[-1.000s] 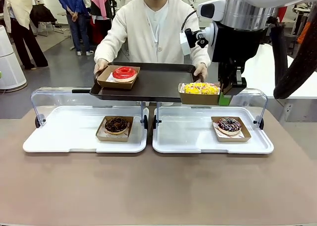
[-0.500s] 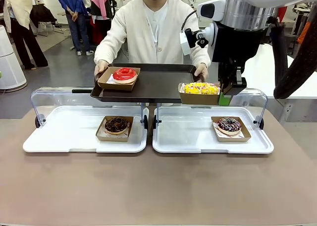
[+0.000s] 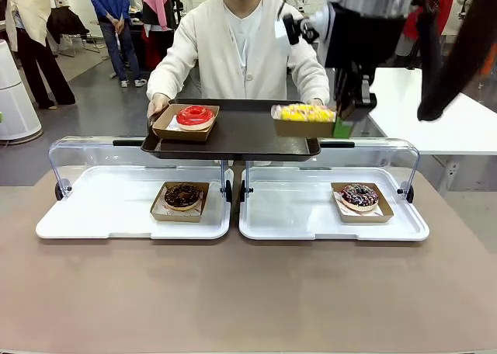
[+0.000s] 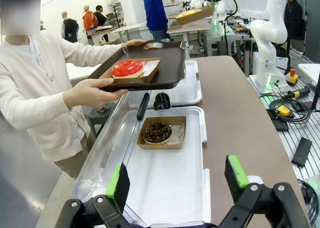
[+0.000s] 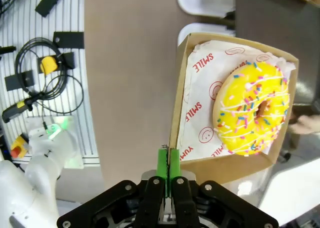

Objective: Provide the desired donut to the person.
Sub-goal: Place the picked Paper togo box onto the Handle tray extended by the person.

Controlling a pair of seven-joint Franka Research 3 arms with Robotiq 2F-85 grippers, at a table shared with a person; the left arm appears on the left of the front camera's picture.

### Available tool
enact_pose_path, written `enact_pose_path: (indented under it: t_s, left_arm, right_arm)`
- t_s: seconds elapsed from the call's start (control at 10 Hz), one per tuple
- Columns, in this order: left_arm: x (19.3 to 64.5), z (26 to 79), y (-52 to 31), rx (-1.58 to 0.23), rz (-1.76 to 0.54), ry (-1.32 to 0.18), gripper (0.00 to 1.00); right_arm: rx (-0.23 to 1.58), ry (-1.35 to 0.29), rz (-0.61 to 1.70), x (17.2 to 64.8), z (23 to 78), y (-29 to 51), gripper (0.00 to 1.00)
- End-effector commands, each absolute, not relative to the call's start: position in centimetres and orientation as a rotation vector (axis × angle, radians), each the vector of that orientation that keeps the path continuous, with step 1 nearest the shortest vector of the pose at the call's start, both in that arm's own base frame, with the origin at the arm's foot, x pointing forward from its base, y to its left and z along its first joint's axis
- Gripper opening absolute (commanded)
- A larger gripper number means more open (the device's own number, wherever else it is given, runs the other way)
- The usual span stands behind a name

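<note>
A yellow sprinkled donut (image 3: pixel 304 112) (image 5: pixel 251 108) lies in a cardboard box (image 5: pixel 182 95). My right gripper (image 3: pixel 342 126) (image 5: pixel 166 163) is shut on that box's edge and holds it in the air over the right end of the dark tray (image 3: pixel 241 140). The person (image 3: pixel 245 43) in the cream cardigan holds this tray with both hands. A red donut (image 3: pixel 194 115) (image 4: pixel 127 67) in its box sits on the tray's left end. My left gripper (image 4: pixel 177 180) is open beyond the left end of the left white tray (image 4: pixel 165 183), with nothing between its fingers.
A chocolate donut (image 3: pixel 183 196) (image 4: pixel 156 132) in a box lies on the left white tray (image 3: pixel 101 214). A dark sprinkled donut (image 3: pixel 359 196) lies on the right white tray (image 3: pixel 295 214). Both trays have raised clear lids (image 3: pixel 78 148). Bystanders stand far behind.
My right arm has risen and carried the yellow donut's box up and to the left, from beside the tray's right edge to over it. The tray barely moved.
</note>
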State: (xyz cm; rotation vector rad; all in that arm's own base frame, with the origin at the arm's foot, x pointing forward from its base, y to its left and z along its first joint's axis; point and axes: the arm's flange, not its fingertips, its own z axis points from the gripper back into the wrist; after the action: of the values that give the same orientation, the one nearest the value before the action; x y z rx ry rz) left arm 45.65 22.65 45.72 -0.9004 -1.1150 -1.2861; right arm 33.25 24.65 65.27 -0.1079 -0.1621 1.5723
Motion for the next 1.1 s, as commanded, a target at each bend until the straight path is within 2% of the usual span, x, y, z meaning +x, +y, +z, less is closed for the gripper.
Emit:
enact_pose_path:
  t_s: [0.0, 0.4, 1.0]
  left_arm:
    - [45.6, 46.0, 22.7, -0.908, -1.282, -1.127, 1.00]
    - [45.6, 46.0, 22.7, -0.908, -1.282, -1.127, 1.00]
    - [45.6, 46.0, 22.7, -0.908, -1.282, -1.127, 1.00]
  right_arm:
    - [-0.107, -0.218, 1.635, 37.9, 67.2, 25.5, 0.02]
    - [-0.088, -0.226, 1.679, 45.6, 65.9, 27.2, 0.02]
    - [-0.112, -0.163, 1.704, 49.1, 60.8, 29.5, 0.02]
